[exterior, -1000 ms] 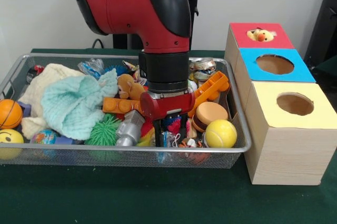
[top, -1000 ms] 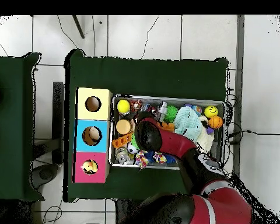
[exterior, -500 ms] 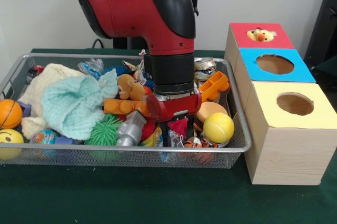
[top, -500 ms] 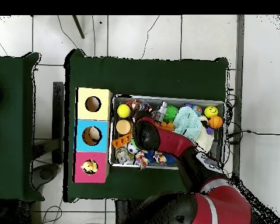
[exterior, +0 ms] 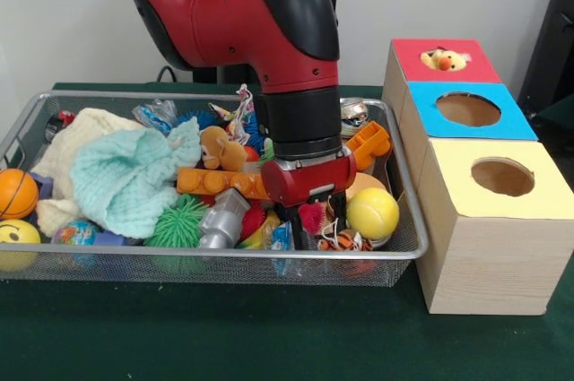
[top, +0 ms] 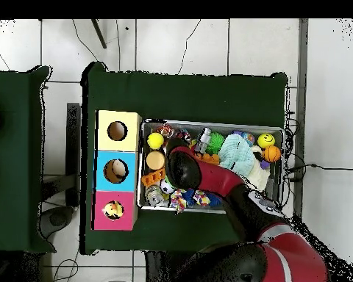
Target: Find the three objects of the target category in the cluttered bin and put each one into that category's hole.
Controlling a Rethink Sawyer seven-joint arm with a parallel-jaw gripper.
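Observation:
A wire mesh bin [exterior: 224,255] holds mixed toys. My gripper [exterior: 314,215] is down in the clutter at the bin's front right, open, with its fingers on either side of a red spiky toy [exterior: 311,217]. A yellow ball [exterior: 372,212] rests just right of it, in front of an orange disc [exterior: 359,186]. An orange basketball [exterior: 16,193] and a yellow smiley ball [exterior: 16,238] lie at the bin's left end. In the overhead view the arm [top: 183,167] hides the gripper; the yellow ball [top: 156,140] shows beside it.
Right of the bin stand three boxes with round holes: red [exterior: 475,63] with a plush toy [exterior: 444,60] in its hole, blue [exterior: 516,125] and yellow [exterior: 457,161]. A mint cloth [exterior: 126,179], a brown teddy [exterior: 218,148], an orange brick [exterior: 215,182] and a green spiky ball [exterior: 177,222] crowd the bin.
My gripper has slid right through the clutter toward the yellow ball. The yellow ball has shifted back toward the orange disc.

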